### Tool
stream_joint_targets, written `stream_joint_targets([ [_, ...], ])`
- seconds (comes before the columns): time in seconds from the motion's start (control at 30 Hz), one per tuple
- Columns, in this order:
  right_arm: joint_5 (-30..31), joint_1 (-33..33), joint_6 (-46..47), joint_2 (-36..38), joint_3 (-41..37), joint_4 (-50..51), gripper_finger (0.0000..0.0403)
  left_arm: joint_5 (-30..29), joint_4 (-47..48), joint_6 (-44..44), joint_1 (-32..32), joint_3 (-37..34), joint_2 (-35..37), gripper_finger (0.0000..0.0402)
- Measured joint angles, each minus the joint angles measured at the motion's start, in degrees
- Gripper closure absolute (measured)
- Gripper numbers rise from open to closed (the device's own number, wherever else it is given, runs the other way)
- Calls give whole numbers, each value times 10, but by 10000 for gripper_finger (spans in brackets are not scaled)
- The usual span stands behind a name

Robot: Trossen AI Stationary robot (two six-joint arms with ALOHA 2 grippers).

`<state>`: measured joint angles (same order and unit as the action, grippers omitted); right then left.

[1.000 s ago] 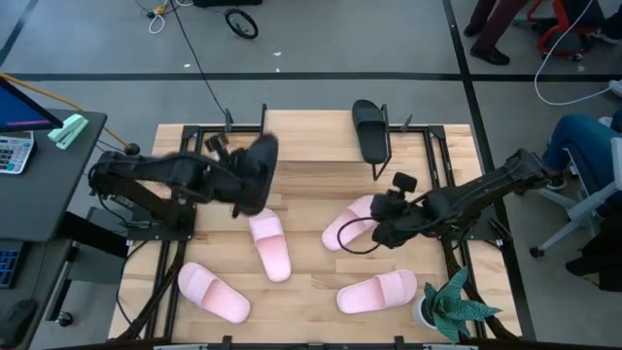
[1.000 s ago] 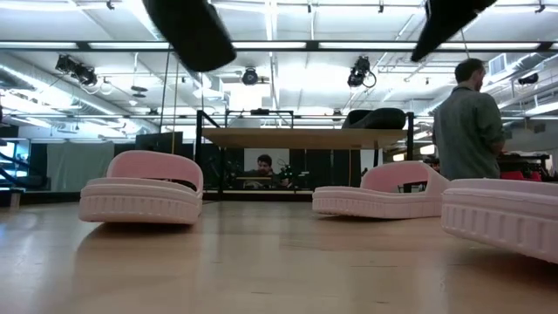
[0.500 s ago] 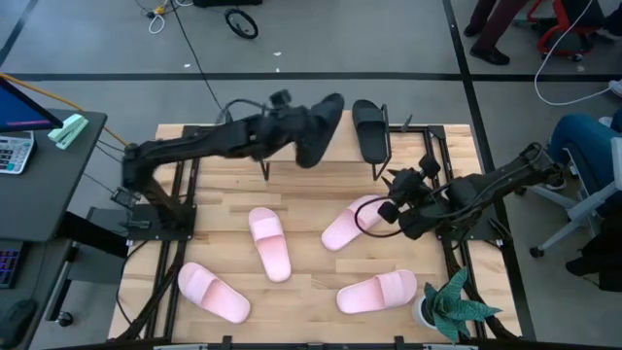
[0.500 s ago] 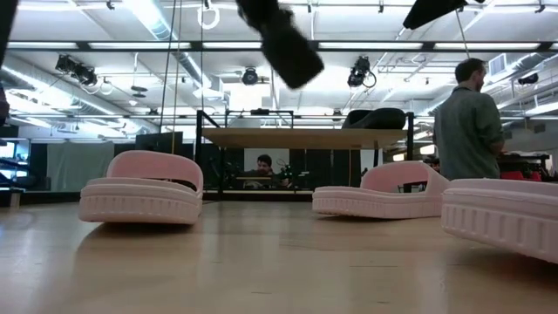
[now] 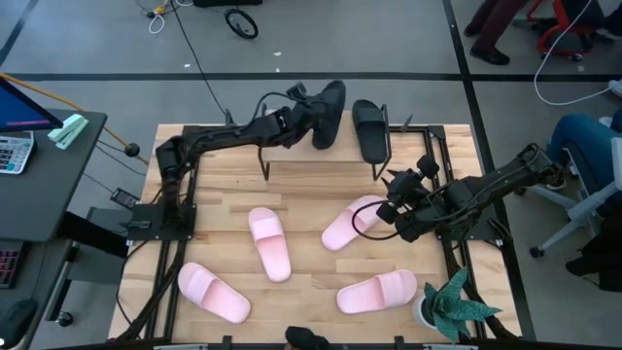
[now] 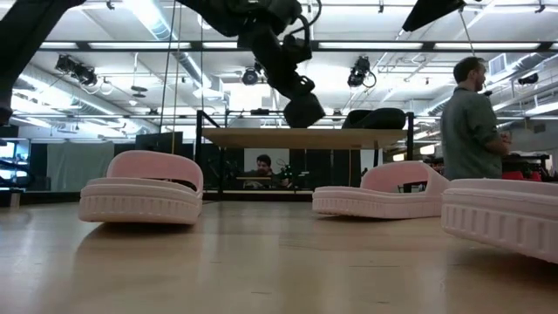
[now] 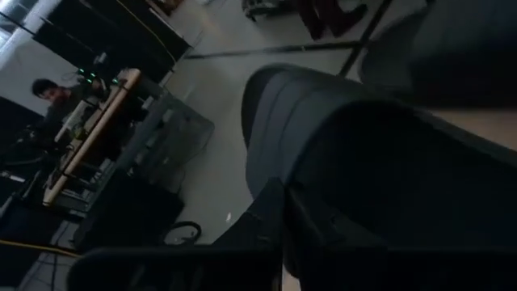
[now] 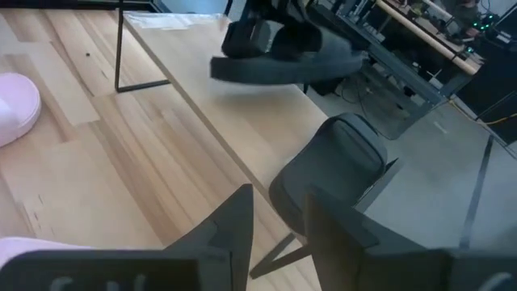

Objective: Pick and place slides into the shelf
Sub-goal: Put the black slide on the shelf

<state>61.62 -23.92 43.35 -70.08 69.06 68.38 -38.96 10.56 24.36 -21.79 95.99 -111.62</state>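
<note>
I'm seeing one black slide (image 5: 328, 113) gripped by the left gripper (image 5: 303, 109), its fingers pinching it, held just above the shelf (image 5: 292, 131) at the upper middle of the high view; in the low view this slide (image 6: 302, 110) is hanging just over the shelf's top board (image 6: 301, 138), tilted. The second black slide (image 5: 368, 129) is lying on the shelf top just to the right of it, at upper centre right. Four pink slides are lying on the table (image 5: 311, 194) below: one at centre (image 5: 269, 243), one right of centre (image 5: 348, 224), one at lower left (image 5: 213, 291), one at lower right (image 5: 377, 290). The right gripper (image 5: 400, 192) is hovering at the right, beside the right-of-centre pink slide, its fingers spread with nothing between them. A potted plant (image 5: 447, 306) is sitting at the lower right corner. In the low view, a person (image 6: 471, 118) is standing at the right, beyond the table.
</note>
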Motion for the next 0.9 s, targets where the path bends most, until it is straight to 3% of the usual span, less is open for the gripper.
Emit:
stream_joint_targets([
  [0.27, 0, 0, 0, 0, 0, 0, 289, -2, -2, -15, 21, 0, -5, 392],
  [0.63, 0, 0, 4, 0, 0, 0, 289, 36, -1, -145, 37, 8, -10, 395],
  [0.9, 0, 0, 5, 0, 0, -1, 289, 35, 36, -167, 33, 8, -18, 345],
])
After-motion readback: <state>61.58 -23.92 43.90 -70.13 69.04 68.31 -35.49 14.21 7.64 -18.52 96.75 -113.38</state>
